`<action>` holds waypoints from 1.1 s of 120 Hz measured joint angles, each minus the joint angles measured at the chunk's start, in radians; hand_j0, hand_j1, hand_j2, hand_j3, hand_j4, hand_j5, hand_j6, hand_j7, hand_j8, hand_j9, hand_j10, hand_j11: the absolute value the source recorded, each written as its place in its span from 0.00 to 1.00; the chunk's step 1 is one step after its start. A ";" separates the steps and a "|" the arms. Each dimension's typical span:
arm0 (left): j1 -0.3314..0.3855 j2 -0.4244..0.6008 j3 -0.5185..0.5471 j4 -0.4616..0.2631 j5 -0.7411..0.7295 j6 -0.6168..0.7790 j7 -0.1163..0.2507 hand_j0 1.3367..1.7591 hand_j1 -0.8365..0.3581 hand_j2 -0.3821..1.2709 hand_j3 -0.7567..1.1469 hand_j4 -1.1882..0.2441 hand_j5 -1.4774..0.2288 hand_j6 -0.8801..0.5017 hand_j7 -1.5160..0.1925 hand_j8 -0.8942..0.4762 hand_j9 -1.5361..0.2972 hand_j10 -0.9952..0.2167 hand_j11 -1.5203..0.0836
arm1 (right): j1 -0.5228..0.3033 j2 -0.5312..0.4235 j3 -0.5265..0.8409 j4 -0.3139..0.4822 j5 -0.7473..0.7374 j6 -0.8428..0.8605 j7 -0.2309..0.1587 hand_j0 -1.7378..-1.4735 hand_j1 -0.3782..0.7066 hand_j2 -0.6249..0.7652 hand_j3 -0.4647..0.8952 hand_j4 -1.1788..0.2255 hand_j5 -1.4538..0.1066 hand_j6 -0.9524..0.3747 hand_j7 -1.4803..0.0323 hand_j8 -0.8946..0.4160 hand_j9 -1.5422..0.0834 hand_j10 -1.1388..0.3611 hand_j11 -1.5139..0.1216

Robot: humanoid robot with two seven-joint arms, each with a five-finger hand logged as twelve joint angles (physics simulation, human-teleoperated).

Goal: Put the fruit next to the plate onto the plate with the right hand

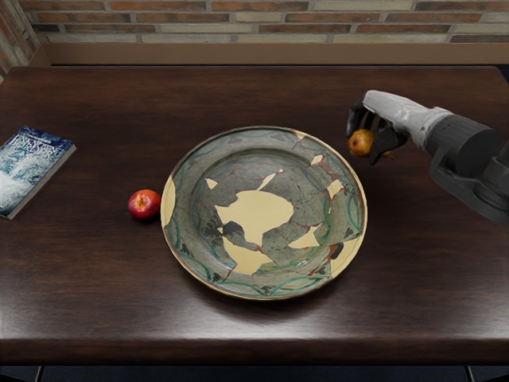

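Just beyond the upper-right rim of the plate [254,215], my right hand [377,129] has its fingers curled round the orange-yellow fruit [360,142] — not on the plate yet — while a red apple [144,204] lies beside the left rim.

The plate [256,213] has a grey-green glaze broken by irregular cream patches, with curved green lines round the border and a tan edge. The fruit [360,142] is yellow-orange with a red flush. The apple [144,204] is red. The right hand [377,127] is pale grey with black fingers [355,119]. The book [30,165] is blue and white. The counter [95,278] is dark brown wood grain.
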 joint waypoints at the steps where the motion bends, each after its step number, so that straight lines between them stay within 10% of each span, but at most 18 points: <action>1: 0.000 0.000 0.000 0.000 0.000 0.000 0.000 0.76 0.98 0.23 0.40 0.82 0.85 0.62 0.87 0.64 0.83 0.81 0.93 | 0.001 0.003 0.000 0.000 0.000 0.001 0.000 0.30 0.69 0.86 0.34 0.33 0.27 0.34 0.34 0.30 0.34 0.28 0.32; 95: 0.001 0.000 0.000 0.000 0.000 0.000 0.000 0.76 0.98 0.23 0.40 0.82 0.85 0.62 0.87 0.64 0.83 0.81 0.93 | 0.031 0.197 -0.034 0.000 0.007 0.049 0.000 0.30 0.69 0.87 0.34 0.27 0.20 0.36 0.26 0.30 0.26 0.22 0.24; 132: 0.000 0.000 0.000 0.000 0.000 0.000 0.000 0.76 0.98 0.23 0.40 0.82 0.85 0.62 0.87 0.64 0.83 0.81 0.93 | 0.028 0.203 -0.011 -0.019 0.101 0.052 0.000 0.30 0.26 0.54 0.34 0.66 0.70 0.58 0.75 0.54 0.73 0.59 0.71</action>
